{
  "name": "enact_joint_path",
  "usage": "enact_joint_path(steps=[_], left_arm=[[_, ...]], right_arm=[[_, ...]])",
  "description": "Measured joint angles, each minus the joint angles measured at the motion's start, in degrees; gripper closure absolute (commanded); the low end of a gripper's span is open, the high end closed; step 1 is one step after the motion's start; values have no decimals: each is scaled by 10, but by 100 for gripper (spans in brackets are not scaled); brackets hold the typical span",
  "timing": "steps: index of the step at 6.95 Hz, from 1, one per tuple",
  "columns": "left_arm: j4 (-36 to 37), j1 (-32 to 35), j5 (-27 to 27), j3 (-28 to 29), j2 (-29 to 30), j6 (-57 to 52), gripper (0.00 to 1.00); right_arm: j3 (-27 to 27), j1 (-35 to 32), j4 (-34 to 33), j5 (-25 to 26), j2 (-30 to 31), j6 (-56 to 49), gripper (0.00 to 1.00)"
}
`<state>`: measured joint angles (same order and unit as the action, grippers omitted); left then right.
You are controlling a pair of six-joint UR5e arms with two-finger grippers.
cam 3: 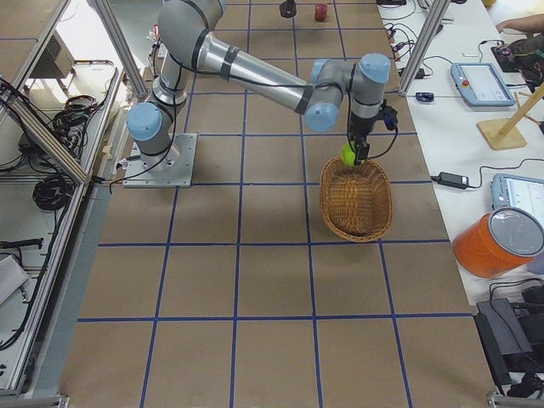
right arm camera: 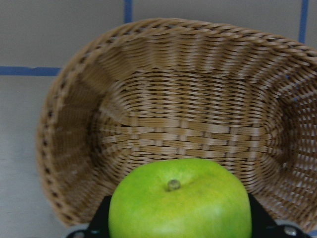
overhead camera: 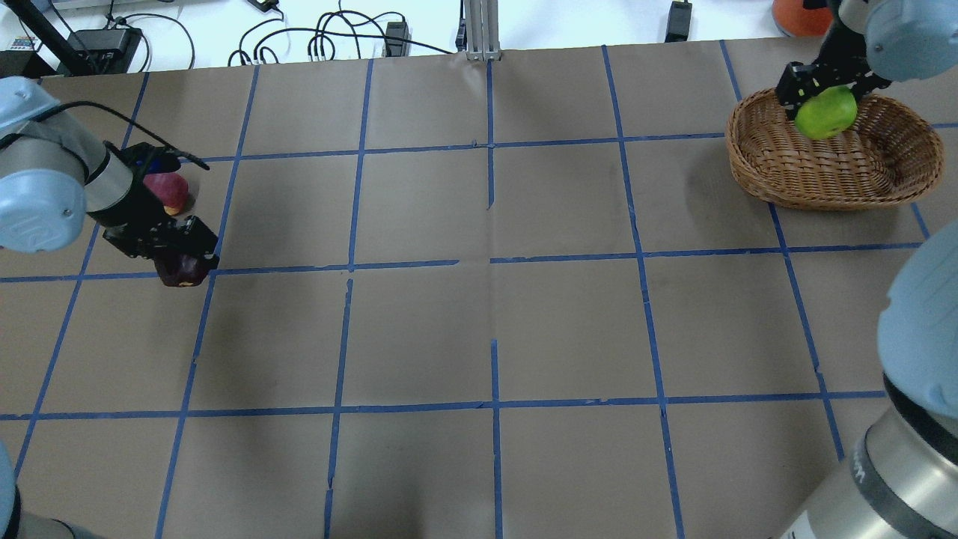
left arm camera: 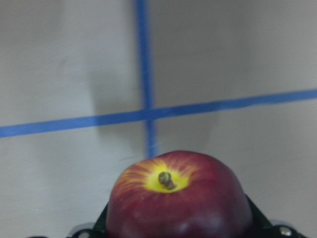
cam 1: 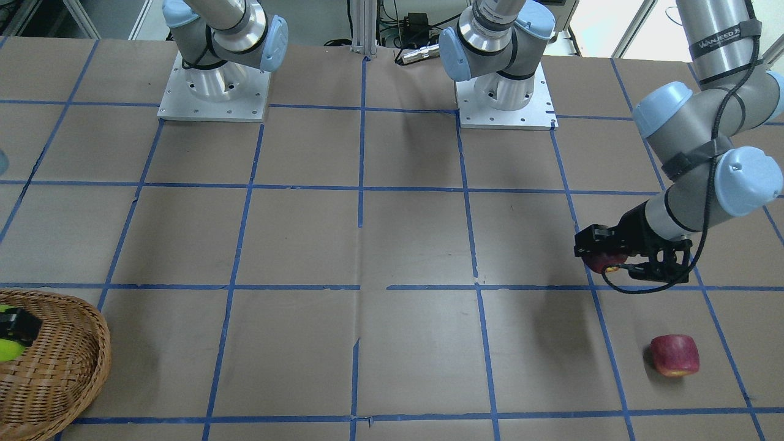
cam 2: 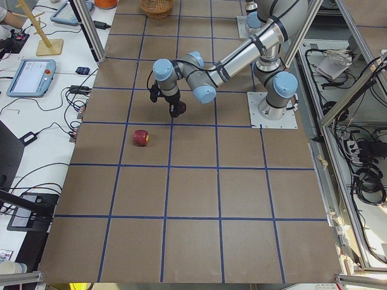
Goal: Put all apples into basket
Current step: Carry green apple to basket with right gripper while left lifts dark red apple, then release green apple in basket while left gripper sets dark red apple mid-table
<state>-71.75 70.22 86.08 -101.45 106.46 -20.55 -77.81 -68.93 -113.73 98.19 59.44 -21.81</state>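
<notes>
My left gripper (overhead camera: 183,266) is shut on the dark maroon apple (overhead camera: 179,271) and holds it above the table; the apple fills the left wrist view (left arm camera: 178,198) and also shows from the front (cam 1: 601,262). The blocky red apple (cam 1: 674,354) lies on the table beside it, also in the overhead view (overhead camera: 168,190). My right gripper (overhead camera: 823,101) is shut on the yellow-green apple (overhead camera: 826,112) and holds it over the wicker basket (overhead camera: 763,161). The right wrist view shows that apple (right arm camera: 179,207) above the empty basket floor (right arm camera: 198,129).
The table is brown paper with a grid of blue tape lines (overhead camera: 490,258). The two arm bases (cam 1: 214,92) stand at the robot's side. An orange container (cam 3: 497,242) and tablets lie off the table on the operators' side.
</notes>
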Motion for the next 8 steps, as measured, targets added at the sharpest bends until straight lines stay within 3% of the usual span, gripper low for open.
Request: enact_joint_path(steps=[1, 2, 3, 4, 5, 6, 7, 8], left_arm=[[-18, 61, -15, 30, 7, 107, 86], [-22, 126, -26, 45, 13, 217, 86], [-6, 191, -36, 50, 21, 318, 86], [35, 247, -55, 48, 38, 417, 84], [95, 293, -79, 44, 65, 503, 71], [156, 327, -91, 38, 98, 570, 25], [198, 349, -96, 31, 126, 618, 6], [217, 364, -96, 26, 141, 641, 0]], right_arm=[[0, 30, -18, 4, -20, -11, 96], [1, 50, -47, 4, -40, -16, 86], [3, 64, -86, 5, -62, -21, 20], [3, 73, -120, 4, -82, -28, 0], [4, 76, -137, 5, -92, -37, 0], [4, 77, -140, 6, -94, -49, 0], [4, 76, -135, 5, -88, -55, 0], [4, 71, -123, 3, -72, -57, 0]])
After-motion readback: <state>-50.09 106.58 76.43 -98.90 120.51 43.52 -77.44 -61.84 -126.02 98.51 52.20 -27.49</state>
